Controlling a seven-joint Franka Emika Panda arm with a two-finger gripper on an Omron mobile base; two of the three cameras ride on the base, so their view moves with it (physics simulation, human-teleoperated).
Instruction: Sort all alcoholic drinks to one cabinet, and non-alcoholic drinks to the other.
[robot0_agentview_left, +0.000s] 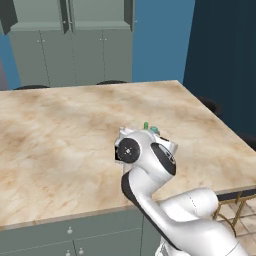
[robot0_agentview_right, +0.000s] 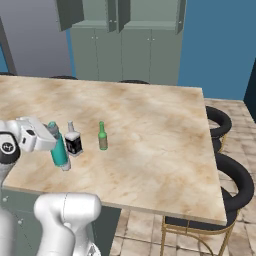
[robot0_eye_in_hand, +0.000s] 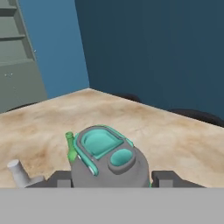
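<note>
Three bottles on marble counter (robot0_agentview_right: 150, 130), near its front edge: one teal bottle (robot0_agentview_right: 60, 152), one square clear bottle (robot0_agentview_right: 73, 142) with black label, one slim green glass bottle (robot0_agentview_right: 102, 137). Gripper (robot0_eye_in_hand: 111, 179) closed on teal bottle, one dark finger (robot0_eye_in_hand: 168, 178) at each side of its body, jaws about half spread. Teal bottle: fat, grey cap, tilted, base apparently just clear of counter. Clear bottle just beside it; green bottle upright, a little farther right in right base view. Two tall grey-green cabinets (robot0_agentview_right: 120, 45) beyond counter.

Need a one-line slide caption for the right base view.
Gripper grasps tilted teal bottle beside black-labelled bottle and green bottle on marble counter.
</note>
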